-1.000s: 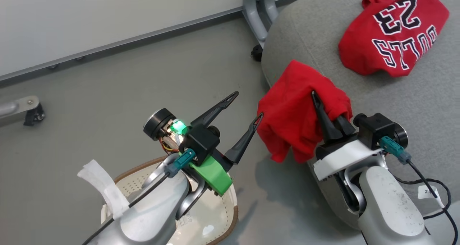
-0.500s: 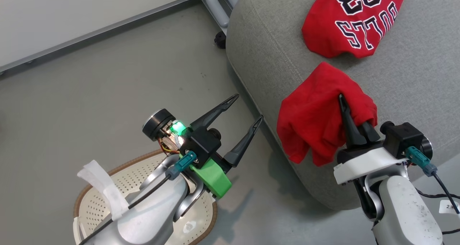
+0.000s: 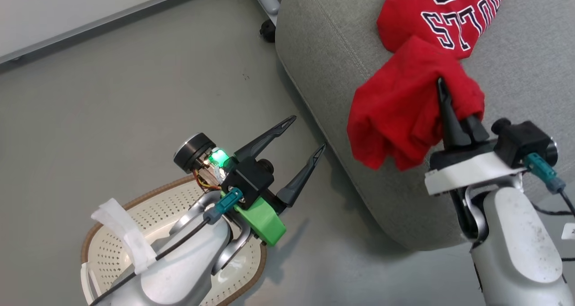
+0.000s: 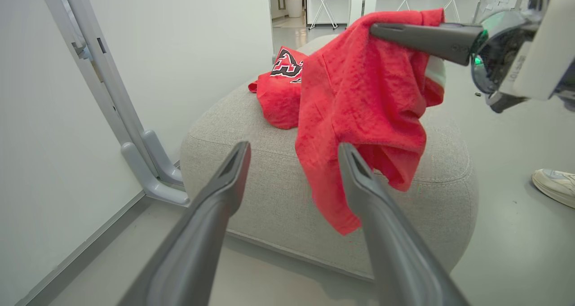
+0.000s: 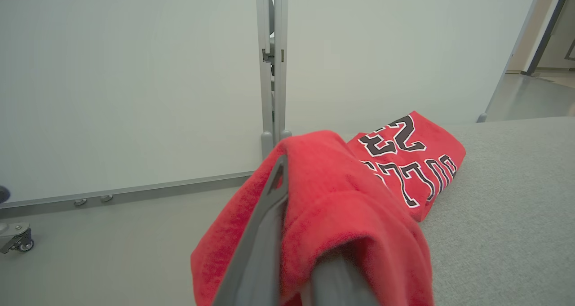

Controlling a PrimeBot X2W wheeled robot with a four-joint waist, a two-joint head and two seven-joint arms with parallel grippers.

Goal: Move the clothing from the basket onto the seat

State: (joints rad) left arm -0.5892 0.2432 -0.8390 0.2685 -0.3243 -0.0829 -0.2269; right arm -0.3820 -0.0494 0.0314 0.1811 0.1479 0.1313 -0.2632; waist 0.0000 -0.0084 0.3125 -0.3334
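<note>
Head view: grips the plain garment (image 3: 395, 113) in the right gripper (image 3: 451, 92), fingers shut on a bunched fold at its top. Holds that cloth lifted over the seat (image 3: 323, 72), just inside the seat's left edge, with loose folds drooping toward that edge. Cannot tell whether any fold touches the cushion. Overlaps the near end of the jersey (image 3: 449, 14) from this angle.

Finds the jersey crumpled on the seat's top, near the left edge and farther from the robot than the held garment, with black-and-white lettering face up and upside down from here.

Shows the left gripper (image 3: 308, 132) with fingers spread wide and nothing between them, hanging over the floor (image 3: 134, 95) between basket and seat, tips aimed at the seat's left edge. Places the basket (image 3: 166, 209) on the floor, apart from the seat and off its left edge, partly hidden under the left forearm, with brown rim and perforated wall visible.

Left wrist view: looks between the two parted fingers at the seat's side, with the plain garment dangling from a dark right finger above the cushion and its lowest fold hanging in front of the seat's near side. Catches a person's pale shoe (image 4: 555, 187) on the floor at that view's right edge.

Right wrist view: looks along the shut fingers, draped in red cloth, with the jersey just beyond on the seat and a white wall (image 5: 134, 72) behind.
</note>
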